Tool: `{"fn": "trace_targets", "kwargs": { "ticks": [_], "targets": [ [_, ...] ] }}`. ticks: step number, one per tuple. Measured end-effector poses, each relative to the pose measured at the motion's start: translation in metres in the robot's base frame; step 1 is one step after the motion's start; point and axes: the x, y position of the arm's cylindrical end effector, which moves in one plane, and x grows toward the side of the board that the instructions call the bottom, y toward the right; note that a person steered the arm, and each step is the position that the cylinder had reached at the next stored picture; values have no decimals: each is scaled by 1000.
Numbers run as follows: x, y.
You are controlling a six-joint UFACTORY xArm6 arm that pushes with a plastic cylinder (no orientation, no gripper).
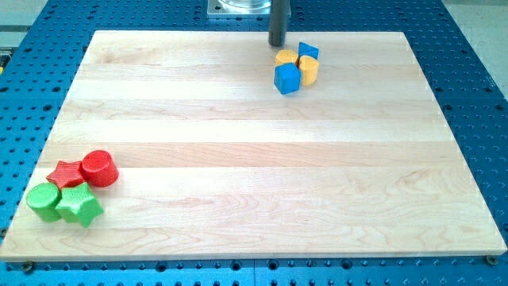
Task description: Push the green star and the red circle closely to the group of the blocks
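Two red blocks (99,168) (67,172), two green blocks (43,200) (78,206), two blue blocks (287,78) (309,52), two yellow blocks (286,58) (309,70).

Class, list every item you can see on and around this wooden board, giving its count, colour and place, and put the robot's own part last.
Red circle: one, red, lower left.
Red star: one, red, touching the red circle's left.
Green circle: one, green, lower-left corner.
Green star: one, green, right of the green circle.
Blue cube: one, blue, top centre-right.
Small blue block: one, blue, behind the cluster.
Yellow blocks: two, yellow, same cluster.
Wooden board: one, pale wood.
Blue perforated table: one, surrounding.
My tip: one, dark, just left of the top cluster.
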Motion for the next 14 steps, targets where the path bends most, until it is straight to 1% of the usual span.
{"fn": "trace_targets", "kwargs": {
  "ticks": [1,2,3,4,5,6,7,8,9,10,12,13,14],
  "targets": [
    [48,-97],
    [146,-99],
    [229,-67],
    [326,-112],
    [376,-200],
    [387,-240],
    [376,-280],
    [402,-282],
    [378,-276],
    [328,-245],
    [271,-172],
    [228,-136],
    [219,-140]
  ]
}}
